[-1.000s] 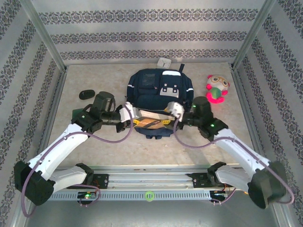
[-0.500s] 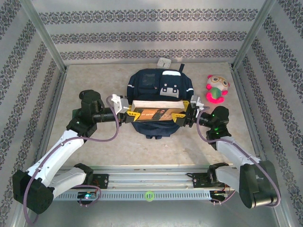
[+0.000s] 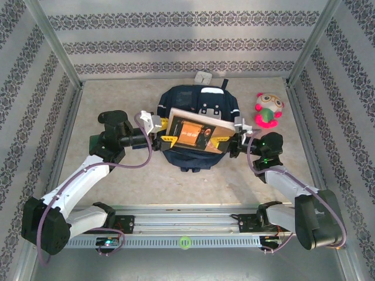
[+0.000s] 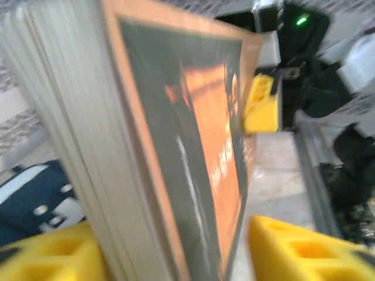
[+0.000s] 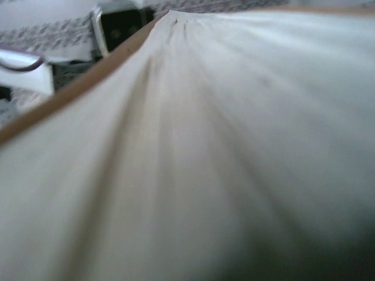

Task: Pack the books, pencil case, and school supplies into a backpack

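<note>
A brown book (image 3: 196, 134) with an orange picture on its cover hangs tilted above the navy backpack (image 3: 184, 102), cover toward the top camera. My right gripper (image 3: 229, 140) is shut on the book's right end; its yellow finger (image 4: 261, 108) lies against the cover. My left gripper (image 3: 166, 132) is at the book's left end. In the left wrist view the book (image 4: 199, 146) stands between my left gripper's (image 4: 176, 254) yellow fingers (image 4: 299, 252), with a gap beside the cover, so it is open. Pale page edges of the book (image 5: 234, 146) face the right wrist camera.
A pink-and-green plush toy (image 3: 268, 110) sits right of the backpack. A black oval object (image 3: 106, 116) lies at the left. A small grey-white item (image 3: 203, 76) rests behind the backpack by the back wall. Patterned walls close in three sides.
The book rose from the backpack's near end and turned from edge-on to cover-up. The left jaws opened; the right jaws closed on the book.
</note>
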